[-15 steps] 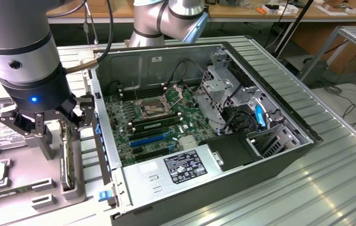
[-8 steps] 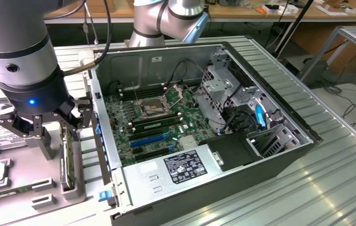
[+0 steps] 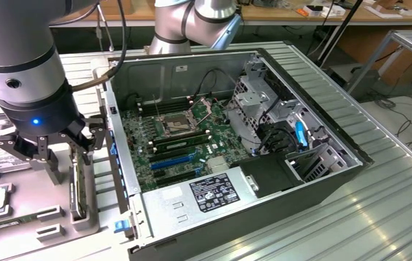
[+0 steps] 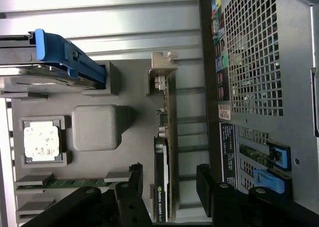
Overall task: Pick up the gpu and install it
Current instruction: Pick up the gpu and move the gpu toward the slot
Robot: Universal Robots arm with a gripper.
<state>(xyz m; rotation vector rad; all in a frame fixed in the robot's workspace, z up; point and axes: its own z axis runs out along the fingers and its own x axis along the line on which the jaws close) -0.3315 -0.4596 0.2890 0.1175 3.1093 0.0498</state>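
Note:
The gpu (image 4: 162, 157) stands on its long edge in a slot of the grey parts tray (image 4: 134, 132), its silvery bracket (image 4: 163, 70) at one end. In the exterior view the gpu (image 3: 77, 185) is at the left, just outside the computer case. My gripper (image 4: 169, 187) is open directly over the card, one black finger (image 4: 130, 187) on either side of it and not touching it. In the exterior view the gripper (image 3: 69, 160) hangs low over the card's top edge.
The open computer case (image 3: 322, 179) lies on the exterior view's right, its motherboard (image 3: 180, 136) and blue slot (image 3: 171, 161) exposed. The tray also holds a hard drive with a blue rail (image 4: 60, 57), a processor (image 4: 42, 141) and a memory stick (image 4: 70, 183). The case's rear wall (image 4: 249, 62) stands close beside the card.

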